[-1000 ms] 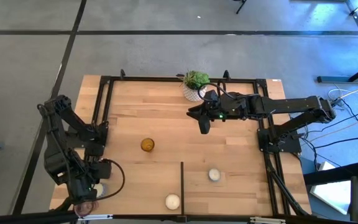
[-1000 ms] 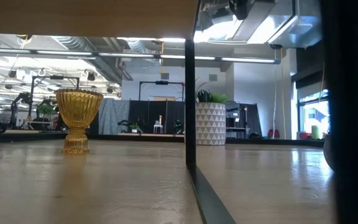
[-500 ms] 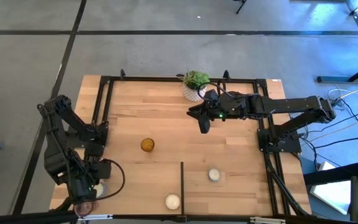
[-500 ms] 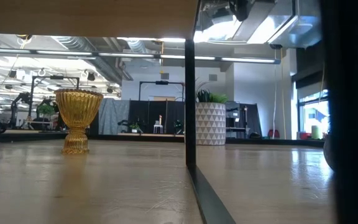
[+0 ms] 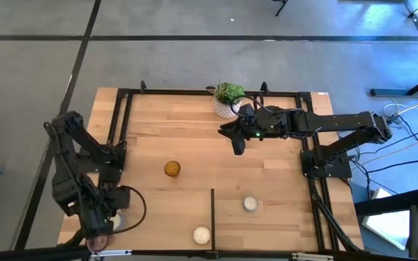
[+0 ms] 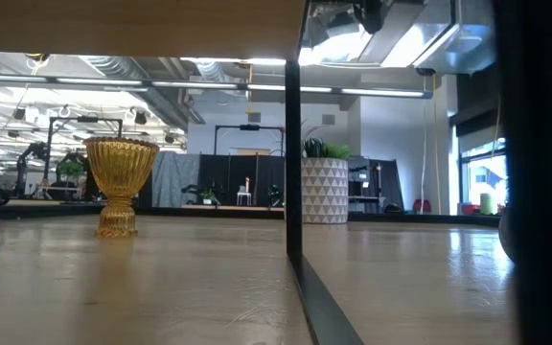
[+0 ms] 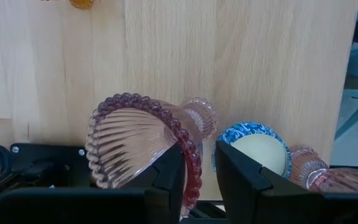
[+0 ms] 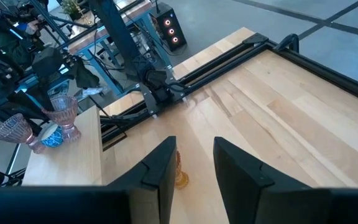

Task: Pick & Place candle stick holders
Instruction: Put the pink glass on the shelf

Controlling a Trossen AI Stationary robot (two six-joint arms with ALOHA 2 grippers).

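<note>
Left claw (image 7: 199, 152), at the near-left corner of the counter (image 5: 180, 130): fingers slightly spread, with the beaded rim of a pink glass holder (image 7: 135, 146) passing through the gap. The rim touches one finger and a sliver of wood shows before the other, so the hold appears slack rather than pinching. The holder is upright, with its bowl toward the claw and its stem and foot below. Just to one side of it stand a white holder with a blue-patterned rim (image 7: 257, 152) and a second pink holder (image 7: 316, 177). All three crowd the counter's edge beside the black frame rail (image 7: 42, 165), leaving little room to withdraw sideways; straight up is the clear way out.

Right claw (image 5: 238, 148), over the far middle of the counter near the plant pot (image 5: 227, 101): fingers spread, empty. The amber holder (image 5: 171, 168) stands upright to its near left, in line with the claw's opening and with bare wood all round. It lies at a similar reach from either arm. Two white holders (image 5: 250, 204) (image 5: 201, 234) stand near the front edge, one on each side of the black divider strip (image 5: 212, 217).
</note>
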